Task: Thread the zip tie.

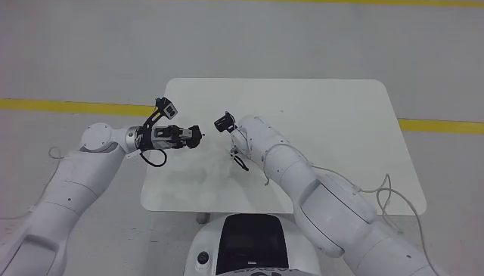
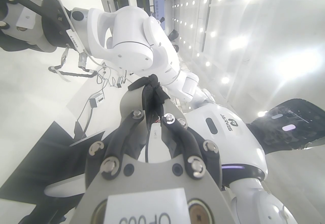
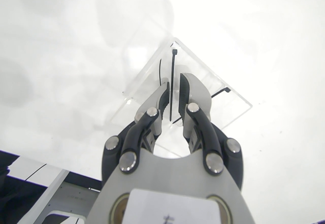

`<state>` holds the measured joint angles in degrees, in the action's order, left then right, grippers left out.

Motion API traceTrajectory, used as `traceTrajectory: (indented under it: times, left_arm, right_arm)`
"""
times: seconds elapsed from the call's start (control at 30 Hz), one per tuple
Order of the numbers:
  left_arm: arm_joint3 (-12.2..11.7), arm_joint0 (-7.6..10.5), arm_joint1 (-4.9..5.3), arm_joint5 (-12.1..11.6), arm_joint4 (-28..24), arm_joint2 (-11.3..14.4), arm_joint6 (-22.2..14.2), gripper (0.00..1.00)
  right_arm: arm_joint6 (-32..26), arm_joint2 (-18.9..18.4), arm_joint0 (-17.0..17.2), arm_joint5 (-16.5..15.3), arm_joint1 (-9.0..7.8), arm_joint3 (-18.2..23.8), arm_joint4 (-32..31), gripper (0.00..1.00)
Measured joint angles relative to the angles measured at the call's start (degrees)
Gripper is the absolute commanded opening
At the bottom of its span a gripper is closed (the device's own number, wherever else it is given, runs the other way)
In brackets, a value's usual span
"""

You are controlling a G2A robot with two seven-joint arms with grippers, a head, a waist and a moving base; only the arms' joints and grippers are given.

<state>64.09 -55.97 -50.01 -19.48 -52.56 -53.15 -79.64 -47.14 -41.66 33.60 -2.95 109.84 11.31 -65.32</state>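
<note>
A white table (image 1: 318, 125) fills the scene, with a clear tray (image 3: 203, 67) lying on it. Left of the tray, the left gripper (image 2: 151, 83) is clenched on a thin black strand (image 2: 147, 138); whether that is a tie I cannot tell. Directly over the tray the right gripper (image 3: 174, 80) hangs released, its fingers (image 3: 186, 93) either side of a straight black zip tie (image 3: 173, 70) lying flat in the tray

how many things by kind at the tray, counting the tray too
zip ties: 3
tray: 1
total: 4
</note>
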Motion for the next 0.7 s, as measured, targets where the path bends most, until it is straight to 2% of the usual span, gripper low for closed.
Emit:
traceTrajectory:
  times: [0.23,0.37,0.47,0.7]
  left_arm:
    - [0.0,0.0,0.0,0.0,0.0,0.0,0.0,0.0]
    - [0.0,0.0,0.0,0.0,0.0,0.0,0.0,0.0]
    - [0.0,0.0,0.0,0.0,0.0,0.0,0.0,0.0]
    - [0.0,0.0,0.0,0.0,0.0,0.0,0.0,0.0]
  right_arm:
    - [-0.46,-0.01,-0.12,0.01,0.07,-0.31,0.08,0.13]
    - [-0.64,-0.02,-0.18,-0.11,0.1,-0.39,0.14,0.1]
    - [-0.76,-0.01,-0.2,-0.15,0.13,-0.4,0.14,0.0]
    - [-0.87,-0.03,-0.37,-0.12,0.18,-0.39,0.23,0.0]
